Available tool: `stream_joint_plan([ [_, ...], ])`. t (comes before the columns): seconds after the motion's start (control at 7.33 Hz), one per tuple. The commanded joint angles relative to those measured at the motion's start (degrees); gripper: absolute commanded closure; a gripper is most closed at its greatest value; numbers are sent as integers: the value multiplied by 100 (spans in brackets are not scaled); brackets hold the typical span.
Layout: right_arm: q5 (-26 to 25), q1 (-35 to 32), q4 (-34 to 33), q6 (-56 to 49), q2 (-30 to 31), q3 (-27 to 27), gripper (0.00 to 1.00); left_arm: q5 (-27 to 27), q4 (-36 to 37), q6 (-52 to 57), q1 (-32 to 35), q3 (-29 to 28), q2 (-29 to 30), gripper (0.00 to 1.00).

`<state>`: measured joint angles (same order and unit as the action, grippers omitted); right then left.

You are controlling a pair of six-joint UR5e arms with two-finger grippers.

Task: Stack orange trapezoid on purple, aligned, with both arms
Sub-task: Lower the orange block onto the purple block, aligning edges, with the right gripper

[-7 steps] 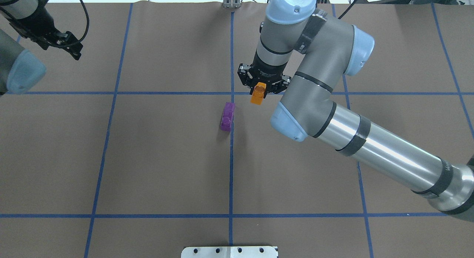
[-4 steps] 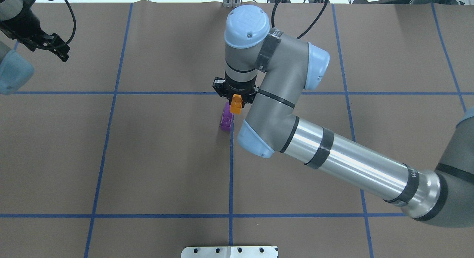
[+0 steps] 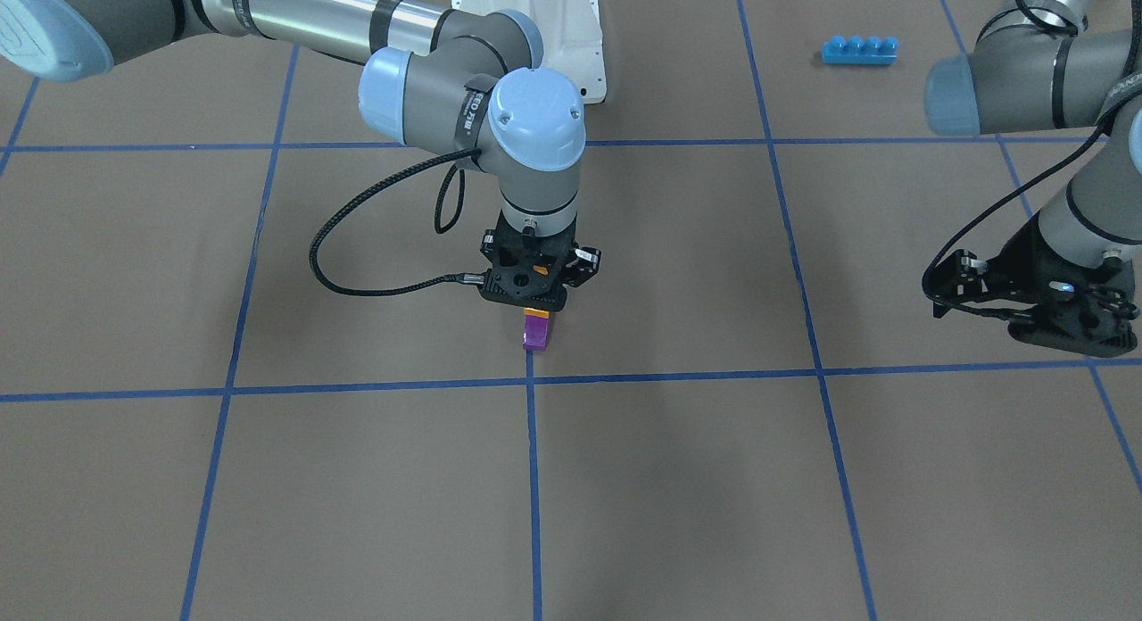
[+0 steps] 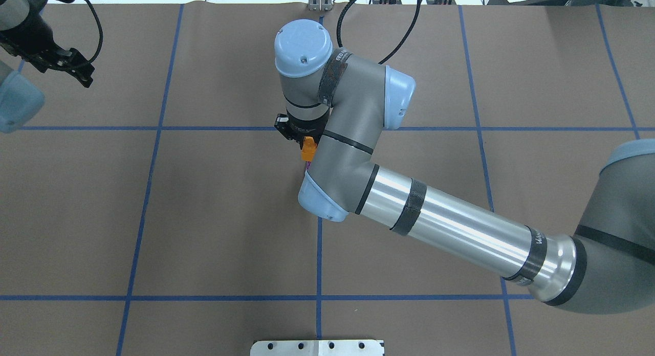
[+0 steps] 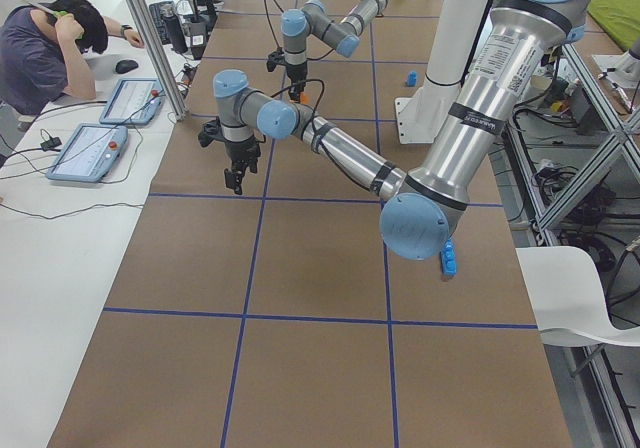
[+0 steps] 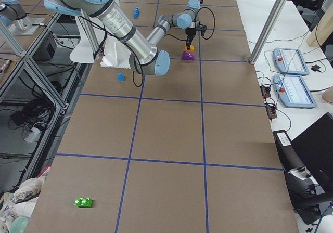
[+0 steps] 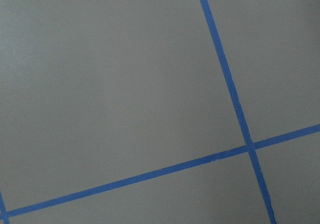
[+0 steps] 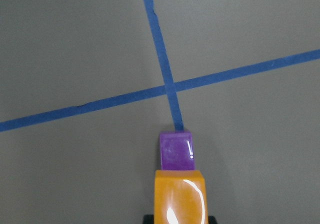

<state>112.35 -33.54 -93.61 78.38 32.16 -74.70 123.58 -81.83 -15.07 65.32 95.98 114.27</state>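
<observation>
Highlights streak glossy orange trapezoid (image 8: 179,196) above purple (image 8: 175,151).

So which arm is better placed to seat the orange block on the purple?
Right: the right gripper holds the orange trapezoid over the purple block; the left gripper sits far off.

Glossy plastic orange trapezoid (image 8: 180,196) and purple (image 8: 175,151) gleam above matt brown paper-like table cover (image 8: 75,44) with blue tape lines (image 8: 160,39).
</observation>
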Motion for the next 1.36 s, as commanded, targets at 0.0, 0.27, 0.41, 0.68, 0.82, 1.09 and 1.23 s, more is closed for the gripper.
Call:
stream_joint_plan([
  [0.0, -91, 110, 149, 19, 36, 52, 100, 0, 0, -5, -10, -9, -1, 0],
  [0.27, -91, 119, 168, 28, 36, 87, 100, 0, 0, 4, -10, -18, -1, 0],
  [0.41, -91, 119, 168, 28, 63, 96, 100, 0, 0, -5, -10, -18, -1, 0],
  [0.68, -91, 128, 168, 19, 98, 123, 100, 0, 0, -5, -19, -18, -1, 0],
  [0.82, -91, 137, 168, 19, 98, 123, 100, 0, 0, 4, -19, -18, -1, 0],
  [1.09, -91, 163, 177, 28, 98, 123, 100, 0, 0, 4, -19, -27, -1, 0],
  [1.23, -91, 172, 177, 28, 98, 123, 100, 0, 0, 4, -19, -35, -1, 0],
])
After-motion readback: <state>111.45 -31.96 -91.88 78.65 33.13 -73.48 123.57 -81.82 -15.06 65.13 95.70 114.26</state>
